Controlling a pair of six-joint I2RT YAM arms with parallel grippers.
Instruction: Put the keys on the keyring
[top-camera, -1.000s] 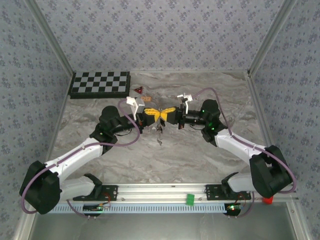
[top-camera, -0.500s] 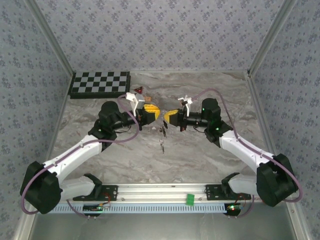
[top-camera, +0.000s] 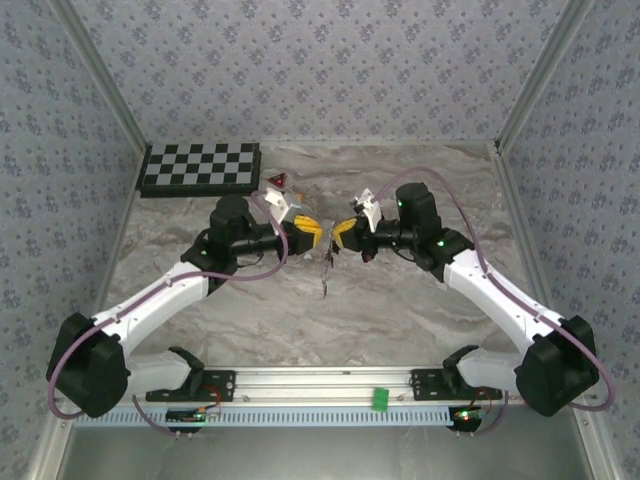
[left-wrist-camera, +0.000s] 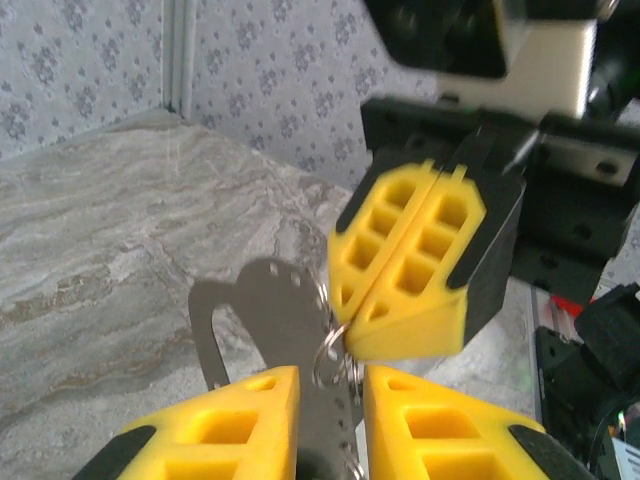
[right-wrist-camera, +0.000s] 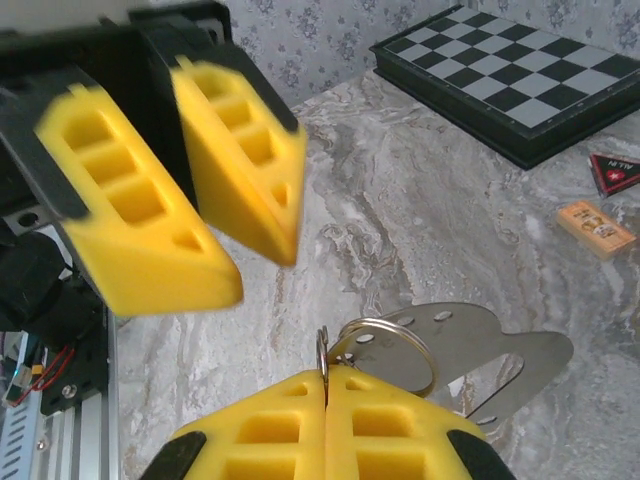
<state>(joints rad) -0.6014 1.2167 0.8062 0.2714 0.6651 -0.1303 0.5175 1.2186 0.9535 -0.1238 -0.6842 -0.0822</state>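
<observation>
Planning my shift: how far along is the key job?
Done: right gripper shut on the keyring, which carries a metal tag. In hand: left gripper, open, holds nothing. Left: the tiny dark keys below; whether any is threaded, I cannot tell.

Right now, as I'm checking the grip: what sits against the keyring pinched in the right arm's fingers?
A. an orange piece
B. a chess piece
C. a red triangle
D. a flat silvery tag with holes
D: the right fingers are shut on the keyring, and the silvery tag overlaps it; the red triangle and orange piece lie apart on the table.
</observation>
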